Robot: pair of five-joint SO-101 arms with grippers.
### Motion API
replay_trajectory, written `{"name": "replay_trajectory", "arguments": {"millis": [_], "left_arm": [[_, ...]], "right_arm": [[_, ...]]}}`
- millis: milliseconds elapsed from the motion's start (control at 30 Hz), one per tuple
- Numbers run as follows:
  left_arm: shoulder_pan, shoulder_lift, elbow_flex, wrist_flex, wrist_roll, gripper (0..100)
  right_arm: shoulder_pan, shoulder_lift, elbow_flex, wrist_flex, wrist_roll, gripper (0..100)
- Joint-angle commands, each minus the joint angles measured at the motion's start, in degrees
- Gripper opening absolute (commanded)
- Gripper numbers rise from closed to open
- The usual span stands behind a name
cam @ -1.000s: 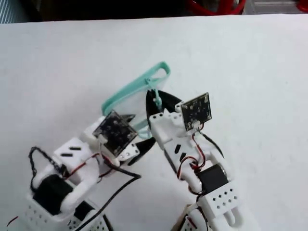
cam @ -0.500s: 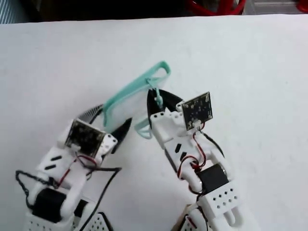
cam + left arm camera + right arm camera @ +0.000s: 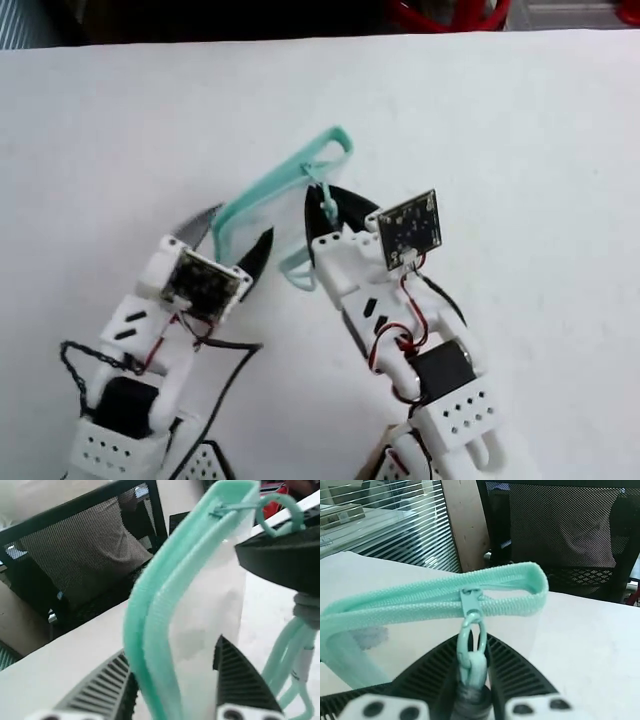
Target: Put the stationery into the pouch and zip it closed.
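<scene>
High view: shows the pouch (image 3: 262, 196) upright over the worktop (image 3: 500, 130) between both arms. Finds left fingers (image 3: 232, 675) spread wide astride its zip edge, gripping nothing. Finds right fingers (image 3: 520, 677) pinched shut on the zip pull (image 3: 471, 666).

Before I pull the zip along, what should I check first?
1. Right gripper shut on the zipper pull: ok.
2. Left gripper straddling the pouch: ok.
3. Left gripper clamped on the pouch to brace it: not ok, it is open.
4. Stationery inside the pouch: cannot tell.
5. Zip run fully closed: cannot tell.
</scene>
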Motion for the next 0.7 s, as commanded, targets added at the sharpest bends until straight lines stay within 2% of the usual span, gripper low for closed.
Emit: {"name": "replay_trajectory", "arguments": {"millis": [0,167,300,400,533,667], "left_arm": [[2.9,-0.3,2.1,-6.6,-0.4,19],[2.4,-0.3,1.9,-7.2,-3.2,17],[5.1,-0.5,1.9,-7.4,-4.0,2],[6.8,-0.5,1.9,-7.0,-2.5,2],[7.0,-0.6,1.8,-5.6,3.1,2],[6.9,-0.6,-2.1,3.5,3.3,2]], "right_arm": [[-0.3,-0.1,-3.1,0.3,-0.2,1.8],[-0.3,-0.1,-3.1,0.4,-0.2,1.8],[-0.3,-0.2,-3.1,0.4,-0.2,1.8],[-0.3,-0.2,-3.1,0.4,-0.2,1.8],[-0.1,-0.3,-3.2,0.4,-0.2,1.8],[1.9,-0.5,-4.0,0.4,-0.2,1.8]]}}
